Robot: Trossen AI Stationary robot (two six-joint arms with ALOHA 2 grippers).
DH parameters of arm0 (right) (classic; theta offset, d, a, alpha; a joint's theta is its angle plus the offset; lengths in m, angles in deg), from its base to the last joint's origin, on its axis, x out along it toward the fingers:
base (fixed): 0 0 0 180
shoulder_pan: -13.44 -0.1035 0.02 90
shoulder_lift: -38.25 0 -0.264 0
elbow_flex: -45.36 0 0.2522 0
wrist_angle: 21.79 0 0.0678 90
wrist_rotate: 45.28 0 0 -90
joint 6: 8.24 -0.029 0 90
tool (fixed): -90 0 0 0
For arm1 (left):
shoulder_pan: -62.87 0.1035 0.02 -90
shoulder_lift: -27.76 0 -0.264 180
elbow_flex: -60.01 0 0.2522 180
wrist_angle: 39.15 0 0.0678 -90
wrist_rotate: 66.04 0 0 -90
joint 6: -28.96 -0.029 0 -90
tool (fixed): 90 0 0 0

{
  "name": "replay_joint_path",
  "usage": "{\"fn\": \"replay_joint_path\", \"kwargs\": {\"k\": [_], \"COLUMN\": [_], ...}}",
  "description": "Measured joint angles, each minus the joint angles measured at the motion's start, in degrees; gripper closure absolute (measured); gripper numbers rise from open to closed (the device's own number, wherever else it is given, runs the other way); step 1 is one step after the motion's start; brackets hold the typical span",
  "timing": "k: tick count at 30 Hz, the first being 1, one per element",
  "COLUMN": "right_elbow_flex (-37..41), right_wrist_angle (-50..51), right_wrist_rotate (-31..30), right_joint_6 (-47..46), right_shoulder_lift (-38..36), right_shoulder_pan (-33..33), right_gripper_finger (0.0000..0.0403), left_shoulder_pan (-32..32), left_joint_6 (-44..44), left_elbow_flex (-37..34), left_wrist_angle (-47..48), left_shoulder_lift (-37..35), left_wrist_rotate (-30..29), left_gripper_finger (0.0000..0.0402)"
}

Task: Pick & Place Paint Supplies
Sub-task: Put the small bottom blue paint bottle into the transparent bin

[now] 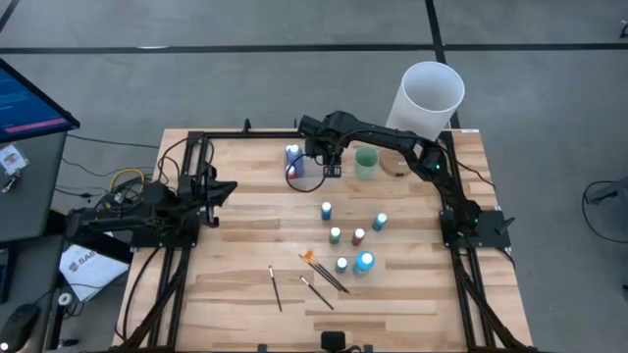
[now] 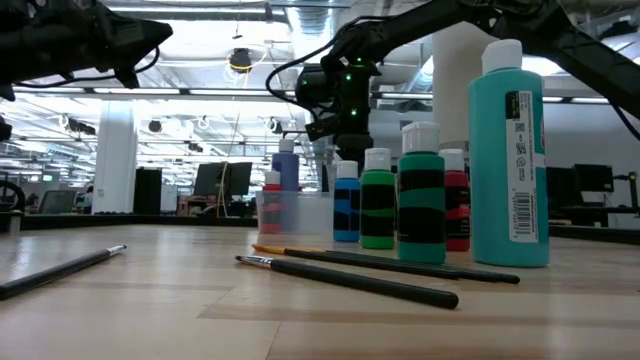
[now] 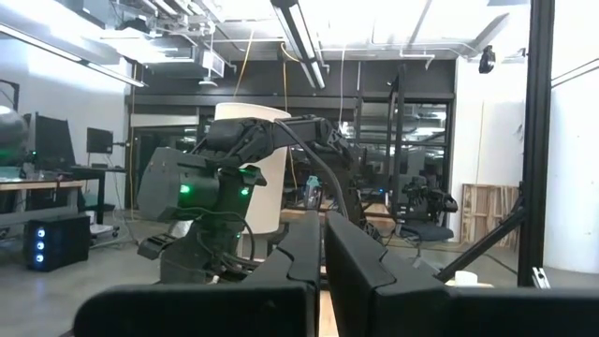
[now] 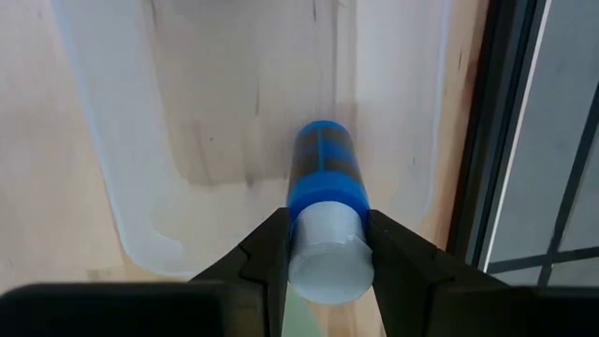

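Six small paint bottles (image 1: 354, 237) stand loosely grouped near the middle of the wooden surface (image 1: 245, 216), with thin brushes (image 1: 312, 281) lying just toward the front edge, one with orange bristles (image 1: 310, 257). The right pincer (image 1: 324, 163) hangs over a clear bin (image 1: 296, 167) near the back edge, its fingers (image 4: 267, 255) clamped on the pale cap of a blue paint bottle (image 4: 325, 187) directly above the bin's open interior. A pale green cup (image 1: 366, 162) stands just beside the bin, and a tall white cylinder (image 1: 427, 98) sits at the back right corner. The left pincer (image 1: 224, 189) waits closed at the left side, with bare wood between it and the bottles.
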State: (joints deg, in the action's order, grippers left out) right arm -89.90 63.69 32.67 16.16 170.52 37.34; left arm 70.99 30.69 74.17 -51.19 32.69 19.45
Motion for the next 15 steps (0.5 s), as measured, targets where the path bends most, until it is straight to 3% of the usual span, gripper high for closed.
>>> {"fn": "replay_joint_path", "kwargs": {"k": [15], "right_elbow_flex": [0.07], "right_wrist_angle": [-0.25], "right_wrist_rotate": [0.19], "right_joint_6": [-0.44], "right_shoulder_lift": [0.07], "right_shoulder_pan": [0.24], "right_gripper_finger": [0.0274], "left_shoulder_pan": [0.0], "left_joint_6": [0.01], "left_elbow_flex": [0.0], "left_wrist_angle": [0.05], "left_shoulder_lift": [0.02], "left_wrist_rotate": [0.04], "left_gripper_finger": [0.04]}}
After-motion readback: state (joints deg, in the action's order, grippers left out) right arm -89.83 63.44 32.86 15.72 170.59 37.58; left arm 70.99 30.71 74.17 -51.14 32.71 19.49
